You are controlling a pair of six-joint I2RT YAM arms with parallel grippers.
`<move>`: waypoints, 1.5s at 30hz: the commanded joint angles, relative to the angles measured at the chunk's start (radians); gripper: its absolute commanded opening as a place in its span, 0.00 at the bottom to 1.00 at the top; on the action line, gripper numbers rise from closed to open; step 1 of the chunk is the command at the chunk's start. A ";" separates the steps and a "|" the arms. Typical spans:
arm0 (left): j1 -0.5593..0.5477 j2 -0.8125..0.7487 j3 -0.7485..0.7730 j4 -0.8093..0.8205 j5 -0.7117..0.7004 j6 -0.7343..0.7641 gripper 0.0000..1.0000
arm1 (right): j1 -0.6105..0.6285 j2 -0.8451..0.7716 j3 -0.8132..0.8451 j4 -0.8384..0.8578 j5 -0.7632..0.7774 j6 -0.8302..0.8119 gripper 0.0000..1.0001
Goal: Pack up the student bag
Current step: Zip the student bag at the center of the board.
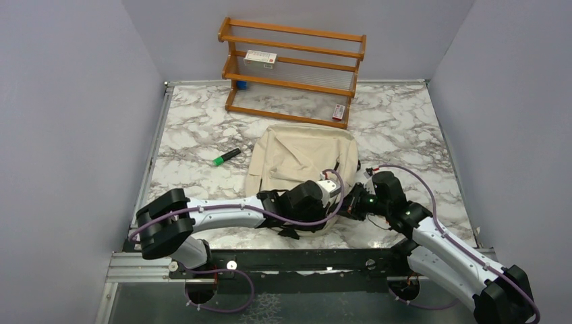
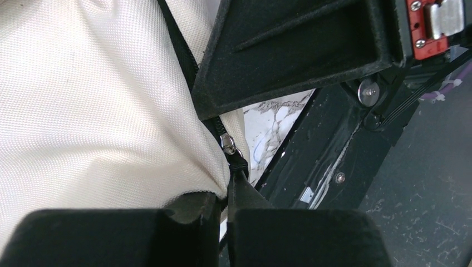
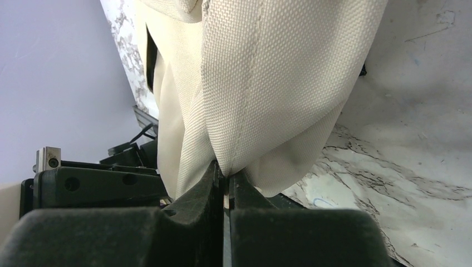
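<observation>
The student bag [image 1: 303, 158], soft woven cloth that looks light and sags into folds, lies flat mid-worktop [image 1: 418, 128]; seams, straps and zip tab [image 2: 238, 167] likely give the surest hold. The left fingers [image 2: 209, 217] are pinched narrow on that tab, and the right fingers [image 3: 214, 206] on a cloth fold.
</observation>
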 commanded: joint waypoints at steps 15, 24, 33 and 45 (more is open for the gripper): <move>-0.019 -0.100 -0.133 0.156 0.067 -0.066 0.00 | -0.015 0.012 -0.010 -0.028 0.115 -0.029 0.07; -0.019 -0.097 -0.165 0.246 0.072 -0.101 0.19 | -0.015 0.012 -0.015 -0.023 0.109 -0.025 0.07; -0.019 -0.059 -0.163 0.331 0.111 -0.141 0.36 | -0.015 0.010 -0.019 -0.022 0.100 -0.021 0.07; -0.020 0.000 -0.129 0.286 0.033 -0.173 0.39 | -0.015 -0.001 -0.019 -0.023 0.093 -0.017 0.07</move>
